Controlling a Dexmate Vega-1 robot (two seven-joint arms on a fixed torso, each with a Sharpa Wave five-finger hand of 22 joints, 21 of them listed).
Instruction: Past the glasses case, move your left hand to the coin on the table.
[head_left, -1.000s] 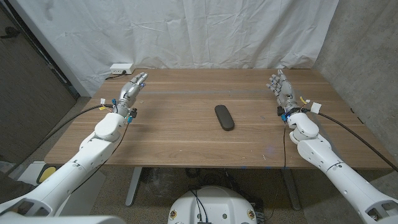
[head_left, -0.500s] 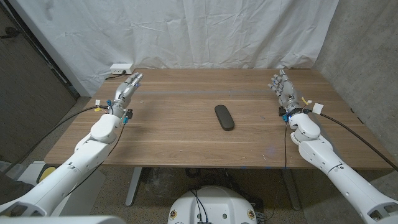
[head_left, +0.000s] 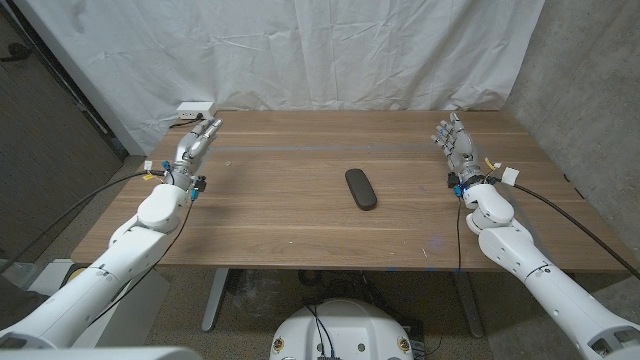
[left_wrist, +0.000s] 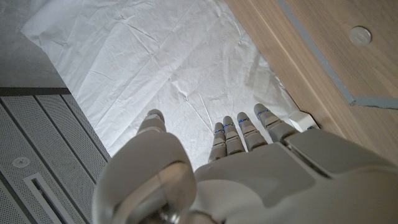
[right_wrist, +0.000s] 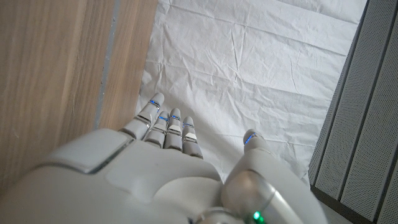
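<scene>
Both arms outstretched — left hand (head_left: 196, 144) and right hand (head_left: 455, 143) empty, fingers extended

Both hands empty at the table's far corners, glasses case in the middle.
Left hand (head_left: 196, 146) sits at the far left edge of the wooden table (head_left: 300, 220), fingers apart and extended toward the white backdrop sheet (head_left: 330, 50), holding nothing. Right hand (head_left: 456, 145) is at the far right side, fingers spread, pointing up and away, also empty. Dark glasses case (head_left: 361, 188) lies on the table between the arms, a bit right of centre, well apart from both hands. White power strip (head_left: 195, 109) just beyond the table's far left corner.
</scene>
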